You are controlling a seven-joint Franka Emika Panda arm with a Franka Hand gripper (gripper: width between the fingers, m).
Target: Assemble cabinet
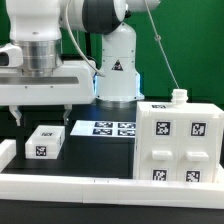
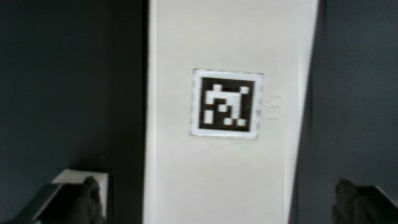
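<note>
The cabinet (image 1: 180, 145) is a large white boxy body with several square tags on its front, standing at the exterior view's right. A small white block (image 1: 45, 142) with a tag lies on the dark table at the left. My gripper (image 1: 44, 115) hangs open just above that block. In the wrist view the block (image 2: 226, 60) is a long white face with one tag, running between my two dark fingertips (image 2: 80, 197). The gripper (image 2: 222, 200) straddles it without touching it and holds nothing.
The marker board (image 1: 105, 128) lies flat behind the block, in front of the robot's base (image 1: 118, 70). A long low white rail (image 1: 100, 185) runs along the front. A small white knob (image 1: 178, 97) stands on the cabinet's top.
</note>
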